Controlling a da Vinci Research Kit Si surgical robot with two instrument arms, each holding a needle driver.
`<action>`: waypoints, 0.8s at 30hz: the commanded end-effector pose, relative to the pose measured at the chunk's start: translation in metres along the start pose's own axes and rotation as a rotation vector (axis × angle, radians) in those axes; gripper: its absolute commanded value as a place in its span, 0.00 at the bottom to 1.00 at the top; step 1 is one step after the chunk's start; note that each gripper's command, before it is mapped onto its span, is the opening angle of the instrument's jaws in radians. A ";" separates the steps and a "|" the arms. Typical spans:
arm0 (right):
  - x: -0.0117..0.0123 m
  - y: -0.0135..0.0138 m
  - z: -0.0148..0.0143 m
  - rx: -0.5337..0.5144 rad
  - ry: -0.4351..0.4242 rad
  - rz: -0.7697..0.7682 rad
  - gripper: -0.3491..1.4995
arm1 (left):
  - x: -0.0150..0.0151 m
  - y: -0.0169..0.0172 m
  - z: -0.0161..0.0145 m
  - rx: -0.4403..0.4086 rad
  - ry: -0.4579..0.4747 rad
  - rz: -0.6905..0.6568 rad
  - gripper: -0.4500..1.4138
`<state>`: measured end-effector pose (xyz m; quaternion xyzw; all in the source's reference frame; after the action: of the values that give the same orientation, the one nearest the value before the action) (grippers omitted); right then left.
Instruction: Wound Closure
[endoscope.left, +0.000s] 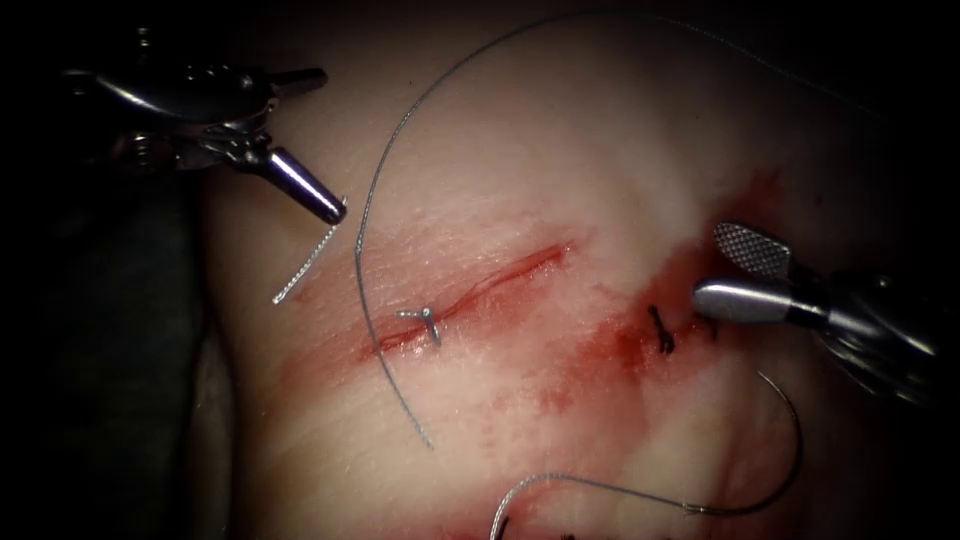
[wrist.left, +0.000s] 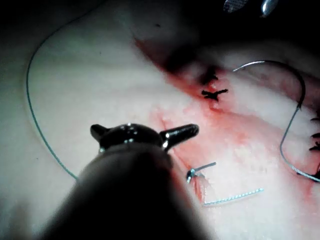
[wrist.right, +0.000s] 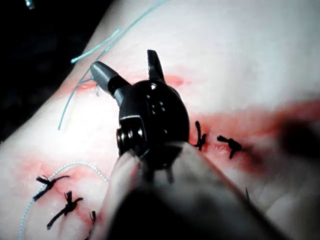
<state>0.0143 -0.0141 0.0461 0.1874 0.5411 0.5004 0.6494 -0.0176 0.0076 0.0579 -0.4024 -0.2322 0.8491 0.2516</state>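
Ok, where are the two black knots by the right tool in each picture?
Endoscope view: black knots in red fluid right of the cut, beside the right tool's open, empty jaws.
Left wrist view: black knots beyond the left tool's open, empty jaws, beside the unheld needle lying on the tissue.
Right wrist view: black knots beside the right tool's wrist.
Shared landmark: the loose cut end of thread.

Light falls on the middle of the tissue (endoscope.left: 600, 180) in the endoscope view and fades to black at the left and right edges. Glare streaks the left tool (endoscope.left: 300, 190) and the right tool (endoscope.left: 745, 275). In both wrist views the shaft nearest the camera is a dark, blurred mass, and the far tissue lies in shadow.
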 end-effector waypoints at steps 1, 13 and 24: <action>0.0003 0.0010 -0.0002 -0.009 0.013 -0.001 0.78 | 0.0005 0.0005 0.0017 -0.008 -0.004 0.019 0.93; 0.0013 0.0055 -0.0023 -0.126 0.065 -0.091 0.56 | 0.0009 0.0056 0.0136 -0.167 -0.034 0.157 0.82; -0.0013 0.0052 -0.0011 -0.088 0.027 -0.135 0.57 | -0.0015 0.0076 0.0197 -0.305 -0.145 0.233 0.50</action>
<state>0.0103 -0.0133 0.0503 0.1144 0.5375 0.4819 0.6825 -0.0350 -0.0036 0.0653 -0.3957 -0.3382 0.8518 0.0592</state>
